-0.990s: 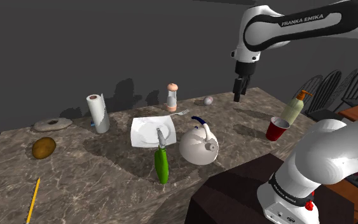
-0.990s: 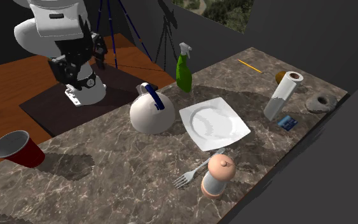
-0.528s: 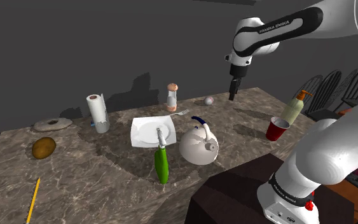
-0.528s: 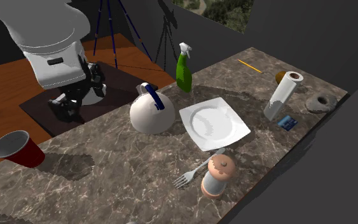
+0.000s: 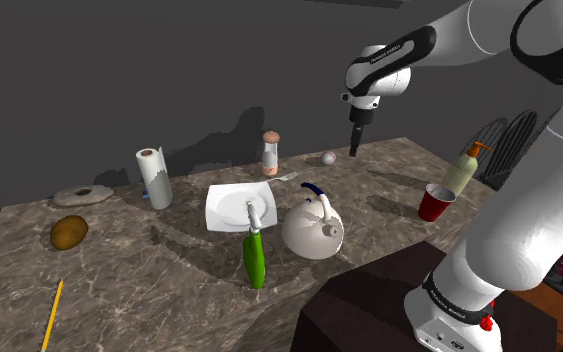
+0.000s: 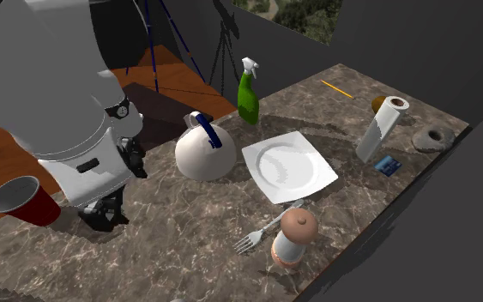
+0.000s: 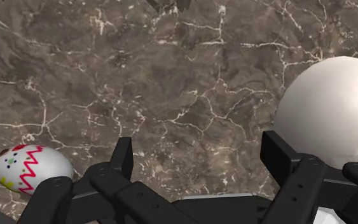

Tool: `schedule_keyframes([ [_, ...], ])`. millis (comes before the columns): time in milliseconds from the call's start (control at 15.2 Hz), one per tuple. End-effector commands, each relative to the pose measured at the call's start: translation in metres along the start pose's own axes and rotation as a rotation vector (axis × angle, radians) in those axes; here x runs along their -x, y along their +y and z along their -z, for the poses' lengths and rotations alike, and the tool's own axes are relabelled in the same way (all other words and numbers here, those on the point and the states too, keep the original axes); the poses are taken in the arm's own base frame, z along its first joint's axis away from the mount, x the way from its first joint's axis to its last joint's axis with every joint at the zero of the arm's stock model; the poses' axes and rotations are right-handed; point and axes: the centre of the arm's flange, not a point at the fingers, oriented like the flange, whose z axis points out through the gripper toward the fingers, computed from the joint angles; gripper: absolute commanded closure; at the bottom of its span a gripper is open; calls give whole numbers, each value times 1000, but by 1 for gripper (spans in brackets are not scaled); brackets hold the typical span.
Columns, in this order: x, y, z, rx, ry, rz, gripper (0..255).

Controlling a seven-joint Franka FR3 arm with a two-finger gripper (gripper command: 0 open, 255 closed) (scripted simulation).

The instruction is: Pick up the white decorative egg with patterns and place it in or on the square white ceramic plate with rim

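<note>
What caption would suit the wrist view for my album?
Open hand above the marble counter, patterned egg lying just beside one finger.

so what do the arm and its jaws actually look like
The arm is made of thick, rounded white links with dark joints. One dark band carries small white lettering, and a red ring sits low near the base. The jaws are all black, blocky and angular, mounted on a white body.

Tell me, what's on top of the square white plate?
Nothing: the second exterior view shows the plate bare. In the shoulder view the green spray bottle hides part of its near rim. The egg sits apart.
</note>
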Motion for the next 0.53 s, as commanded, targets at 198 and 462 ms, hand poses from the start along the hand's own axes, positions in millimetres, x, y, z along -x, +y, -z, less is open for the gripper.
schedule_keyframes([
  [198,-33,54,-18,-7,30,108,0],
  [462,-62,93,-35,-14,53,190,0],
])
